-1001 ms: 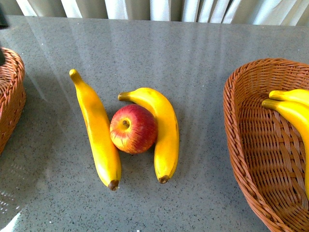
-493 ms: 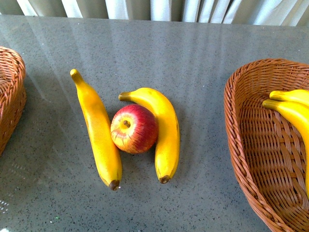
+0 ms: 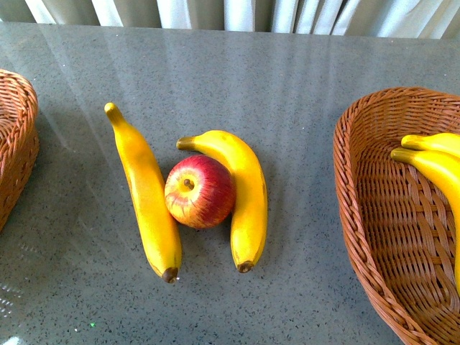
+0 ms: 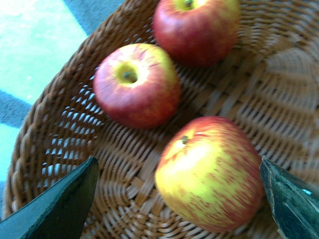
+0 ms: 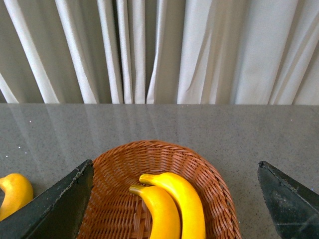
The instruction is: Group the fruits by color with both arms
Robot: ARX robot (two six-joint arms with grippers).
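Note:
On the grey table a red apple (image 3: 200, 191) lies wedged between two yellow bananas, one long (image 3: 146, 194) and one curved (image 3: 241, 194). Neither arm shows in the front view. My left gripper (image 4: 178, 160) is open over the left wicker basket (image 4: 55, 124), its fingers either side of a red-yellow apple (image 4: 209, 172) without touching it. Two more apples (image 4: 135, 84) (image 4: 197, 27) lie beyond. My right gripper (image 5: 174, 163) hangs open above the right basket (image 5: 199, 169), which holds two bananas (image 5: 177, 204) (image 5: 157, 211).
The right basket (image 3: 359, 215) fills the table's right side and the left basket (image 3: 18, 144) sits at the left edge. White curtains (image 5: 159, 50) hang behind the table. One table banana's tip (image 5: 15, 191) shows in the right wrist view.
A dark bit of the left arm at the far left edge of the front view two seconds ago is gone. The fruit on the table has not moved.

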